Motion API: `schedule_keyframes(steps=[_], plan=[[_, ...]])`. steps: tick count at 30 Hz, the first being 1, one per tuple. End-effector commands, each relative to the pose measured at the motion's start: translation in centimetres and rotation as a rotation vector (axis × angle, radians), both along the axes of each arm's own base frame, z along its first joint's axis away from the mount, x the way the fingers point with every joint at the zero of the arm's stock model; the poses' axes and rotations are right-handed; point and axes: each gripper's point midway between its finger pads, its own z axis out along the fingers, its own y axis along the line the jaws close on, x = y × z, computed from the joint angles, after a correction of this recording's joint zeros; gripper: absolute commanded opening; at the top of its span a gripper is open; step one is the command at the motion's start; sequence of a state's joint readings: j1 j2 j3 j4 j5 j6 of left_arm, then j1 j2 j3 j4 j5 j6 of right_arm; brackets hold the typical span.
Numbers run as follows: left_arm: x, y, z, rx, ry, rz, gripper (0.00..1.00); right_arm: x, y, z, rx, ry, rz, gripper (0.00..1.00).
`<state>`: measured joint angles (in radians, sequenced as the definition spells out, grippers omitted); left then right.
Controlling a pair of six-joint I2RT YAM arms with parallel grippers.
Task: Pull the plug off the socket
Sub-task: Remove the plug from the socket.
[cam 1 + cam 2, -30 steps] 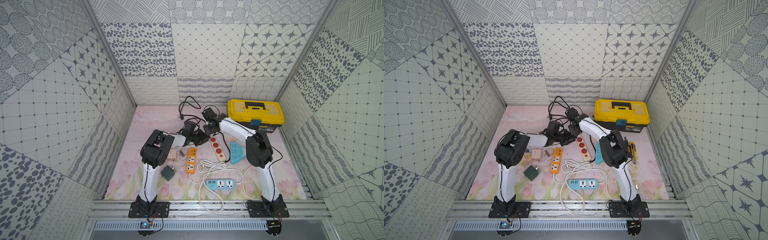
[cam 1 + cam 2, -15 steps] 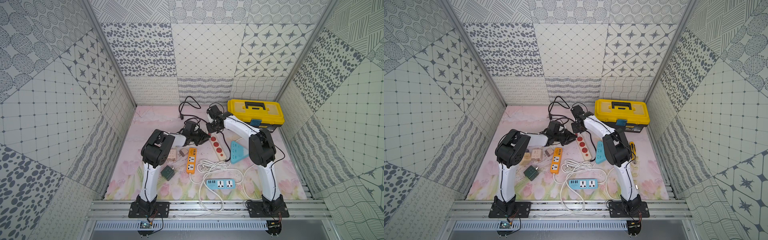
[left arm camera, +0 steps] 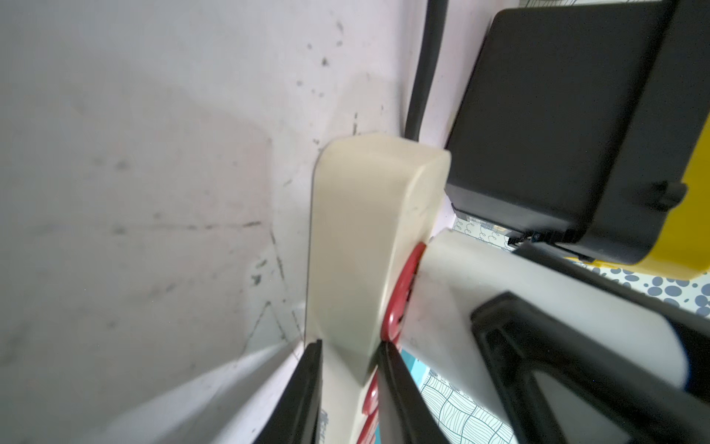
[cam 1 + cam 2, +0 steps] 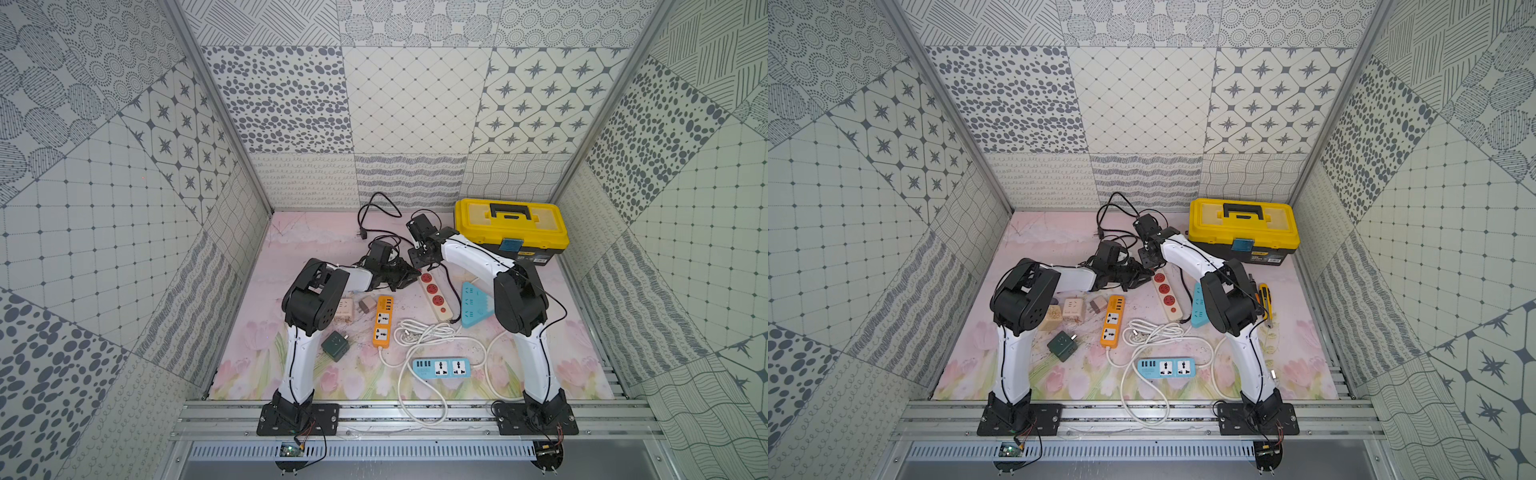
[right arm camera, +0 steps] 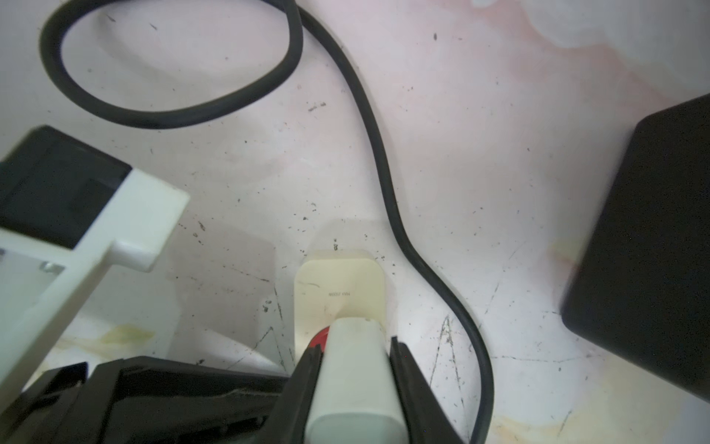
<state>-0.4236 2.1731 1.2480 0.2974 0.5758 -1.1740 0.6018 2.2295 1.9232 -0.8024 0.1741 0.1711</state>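
The socket is a cream power strip with red outlets (image 4: 434, 295) (image 4: 1169, 299), lying mid-table. My left gripper (image 3: 347, 346) is shut on the strip's far end (image 3: 361, 230), one black finger on each side; in both top views it reaches in from the left (image 4: 409, 275) (image 4: 1142, 275). My right gripper (image 5: 355, 346) is shut on a white plug (image 5: 353, 384), which sits against the end red outlet (image 5: 320, 338). In the left wrist view the plug (image 3: 445, 292) touches the red ring (image 3: 403, 292). Its prongs are hidden. The right wrist covers the plug in both top views.
A yellow toolbox (image 4: 509, 226) stands just behind the right arm. A black cable (image 5: 388, 184) loops past the strip's end. An orange strip (image 4: 383, 322), a blue strip (image 4: 441, 368), a teal socket block (image 4: 473, 305), a green adapter (image 4: 335, 345) and coiled white cord (image 4: 424, 332) lie nearer the front.
The right wrist has shifted a little over the strip's end. The left arm holds the same place.
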Motion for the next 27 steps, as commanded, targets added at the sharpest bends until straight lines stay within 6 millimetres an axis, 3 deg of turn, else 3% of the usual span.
schedule_keyframes(steps=[1,5,8,11,15,20,24,27], plan=[[-4.1,8.5,-10.5,0.470,0.292,0.219,0.27,1.5,2.7,4.7,0.191,-0.042,0.019,0.12],[-4.0,8.6,-10.4,0.466,0.288,0.220,0.27,1.2,0.5,3.7,0.202,-0.036,-0.012,0.12],[-3.8,8.5,-10.3,0.464,0.282,0.216,0.27,0.0,0.0,3.1,0.234,-0.053,-0.010,0.12],[-3.8,8.3,-10.3,0.459,0.283,0.214,0.27,-1.7,1.1,3.0,0.248,-0.086,0.023,0.12],[-3.6,8.2,-10.2,0.460,0.281,0.216,0.27,-3.3,4.1,4.1,0.223,-0.133,0.083,0.12],[-3.7,8.4,-10.2,0.467,0.285,0.216,0.27,-1.5,4.9,6.4,0.187,-0.144,0.079,0.13],[-3.9,8.5,-10.6,0.472,0.292,0.214,0.27,0.8,2.9,7.4,0.209,-0.111,0.038,0.12],[-3.9,8.6,-10.5,0.472,0.293,0.214,0.27,1.0,1.2,7.8,0.229,-0.102,0.016,0.12]])
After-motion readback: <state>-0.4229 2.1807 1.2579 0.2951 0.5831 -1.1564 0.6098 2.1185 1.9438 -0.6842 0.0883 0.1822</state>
